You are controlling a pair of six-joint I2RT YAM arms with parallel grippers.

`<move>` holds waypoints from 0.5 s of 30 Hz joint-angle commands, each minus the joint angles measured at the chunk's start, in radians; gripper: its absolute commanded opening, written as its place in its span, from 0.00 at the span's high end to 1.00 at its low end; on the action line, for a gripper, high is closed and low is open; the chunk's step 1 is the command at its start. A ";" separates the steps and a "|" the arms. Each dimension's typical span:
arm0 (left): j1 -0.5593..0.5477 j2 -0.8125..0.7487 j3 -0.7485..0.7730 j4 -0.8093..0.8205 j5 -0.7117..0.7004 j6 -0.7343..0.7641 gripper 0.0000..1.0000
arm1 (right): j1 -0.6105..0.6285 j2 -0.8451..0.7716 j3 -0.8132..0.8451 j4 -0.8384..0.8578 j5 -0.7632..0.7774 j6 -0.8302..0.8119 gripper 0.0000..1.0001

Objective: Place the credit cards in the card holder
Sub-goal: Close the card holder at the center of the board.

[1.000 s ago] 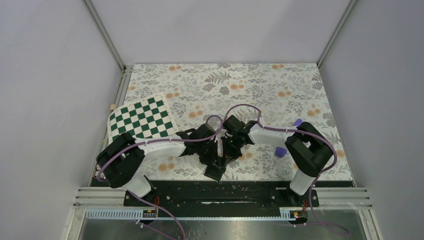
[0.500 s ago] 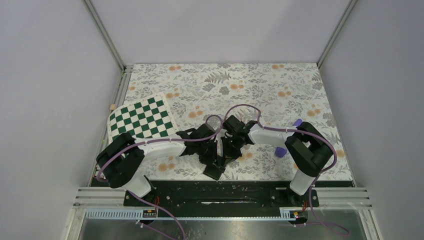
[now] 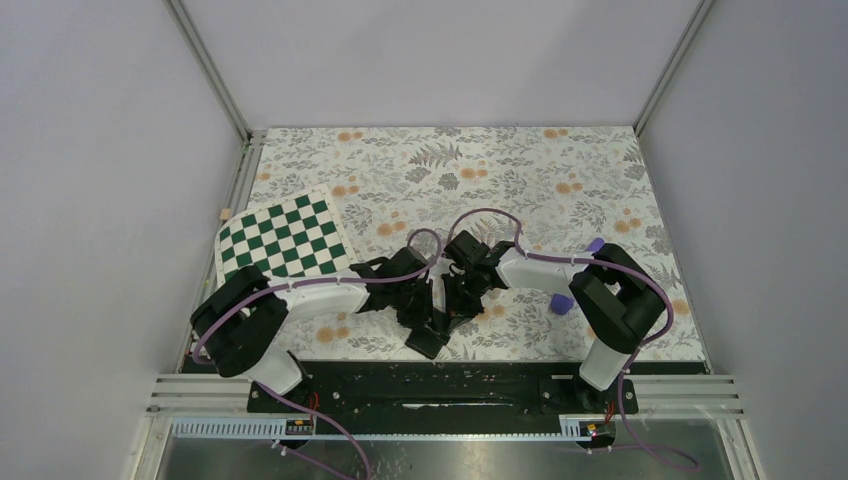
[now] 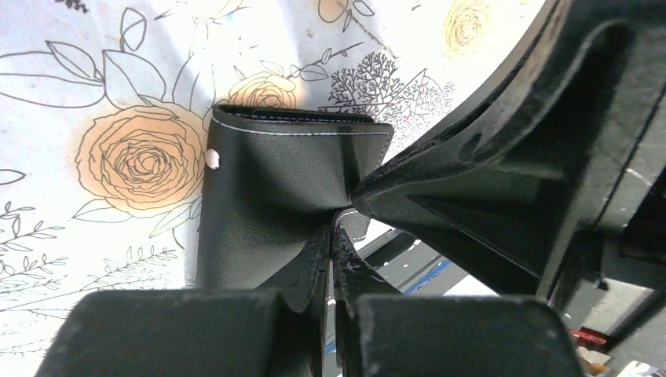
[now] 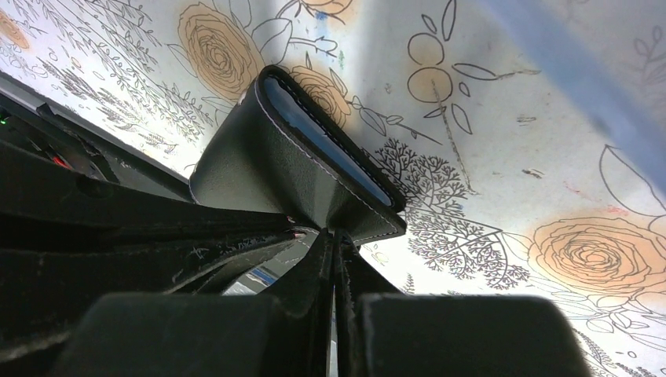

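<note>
Little has changed in the last second: left gripper (image 4: 331,236) and right gripper (image 5: 336,236) stay pinched shut close together at one end of the small black folding card holder (image 4: 267,196) near the front edge of the floral tablecloth (image 3: 560,160), no orange-yellow credit cards visible, so loading seems stalled.

Black-and-white arms (image 3: 320,293), looping purple cables (image 3: 486,211)

The left gripper (image 3: 424,322) and right gripper (image 3: 449,314) meet tip to tip at a small black folding wallet (image 3: 430,344), leaving no gap between them. Beyond both, the flowered tablecloth (image 3: 450,170) lies open. Left of them sits a green-and-white checkered board (image 3: 285,238); to their right, a small purple cylinder (image 3: 562,305).
</note>
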 commanded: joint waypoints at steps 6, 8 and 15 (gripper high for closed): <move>0.056 -0.036 -0.094 0.139 0.018 -0.039 1.00 | 0.000 -0.084 -0.009 0.022 -0.003 -0.059 1.00; 0.060 -0.038 -0.097 0.142 0.024 -0.037 1.00 | -0.001 -0.089 -0.014 0.035 -0.013 -0.062 1.00; 0.070 -0.039 -0.104 0.159 0.058 -0.030 1.00 | 0.008 -0.083 -0.008 0.049 -0.016 -0.073 1.00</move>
